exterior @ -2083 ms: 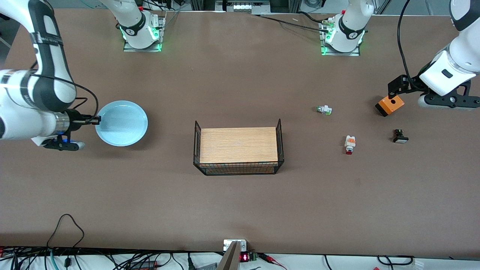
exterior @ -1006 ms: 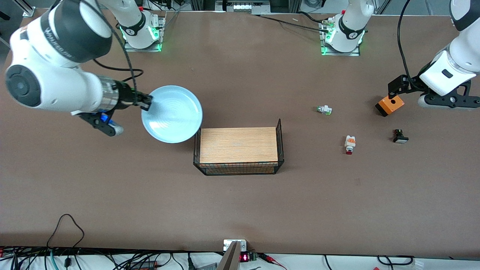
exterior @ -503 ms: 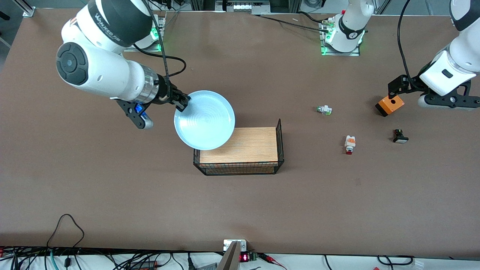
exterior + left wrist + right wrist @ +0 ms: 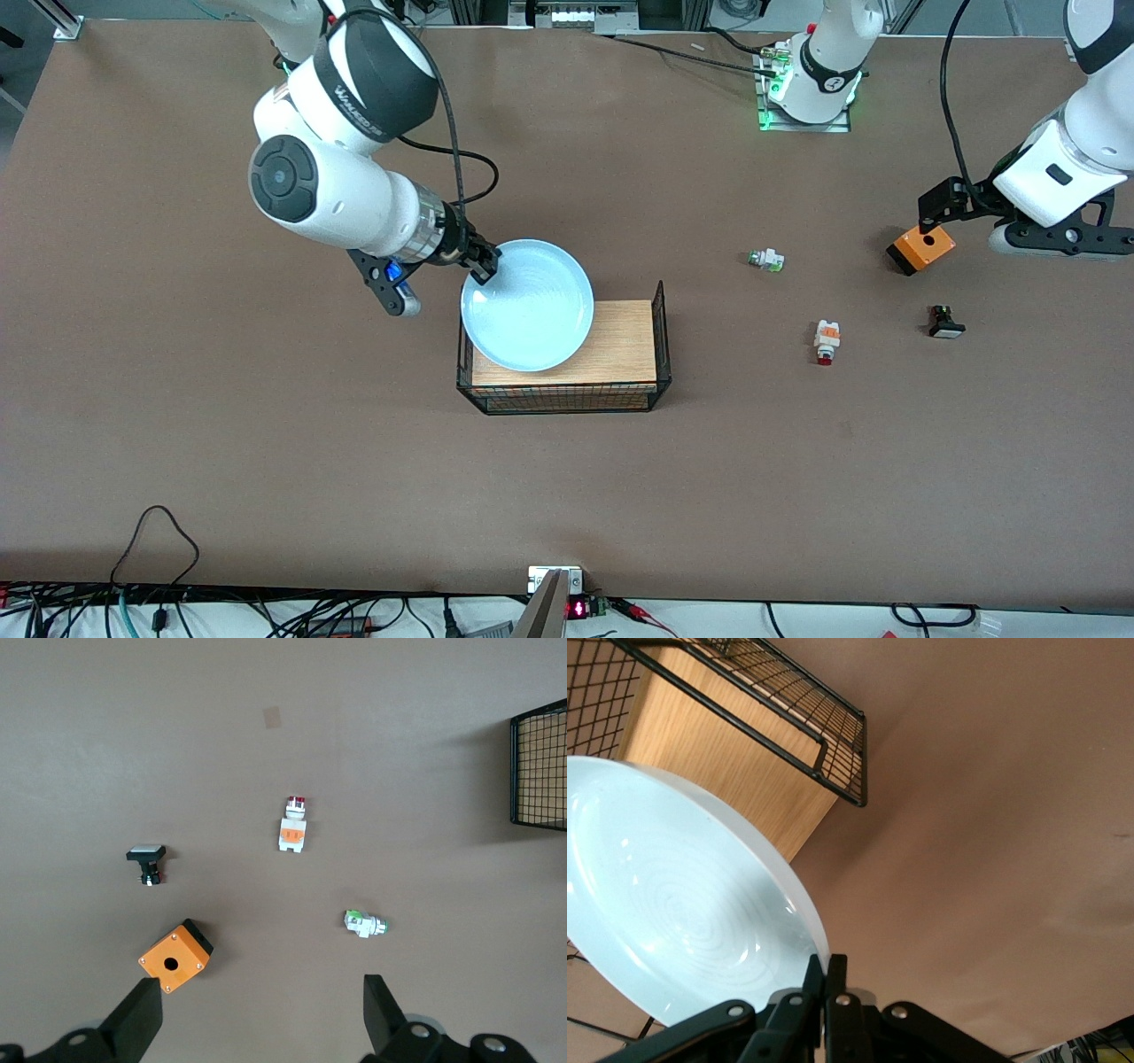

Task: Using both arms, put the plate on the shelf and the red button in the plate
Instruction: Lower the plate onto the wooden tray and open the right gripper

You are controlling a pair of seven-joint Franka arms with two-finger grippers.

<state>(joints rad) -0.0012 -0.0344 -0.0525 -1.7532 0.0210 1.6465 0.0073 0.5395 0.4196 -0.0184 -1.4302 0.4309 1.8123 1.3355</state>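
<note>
The step in hand was the placing of the plate (image 4: 528, 306). The right gripper (image 4: 483, 263) had its jaws closed tight on the rim of the plate, at the edge toward the right arm's end of the table. The right wrist view showed the two fingers (image 4: 825, 979) pinched together with the rim between them.

The plate was carried in the air over the wire basket (image 4: 657, 306), above the part of its wooden floor (image 4: 620, 341) toward the right arm's end. The plate appeared slightly tilted. It overhung the basket's end wall on that side, so it was not yet centred over the floor.

The left gripper (image 4: 928, 215) waited over the table near the left arm's end, just beside an orange box (image 4: 921, 248). Its jaws stood wide open and held nothing, as the left wrist view showed.

The red button (image 4: 826, 340) lay on the table between the basket and the left gripper, untouched. A green-tipped part (image 4: 766, 260) lay farther from the front camera than the red button. A black part with a white cap (image 4: 945, 322) lay toward the left arm's end.

The next move probably called for the following:
- Shift the plate toward the middle of the basket to clear the end wall.
- Level it, lower it to the floor, then release the rim.
- Afterward, bring the left gripper over the red button.
</note>
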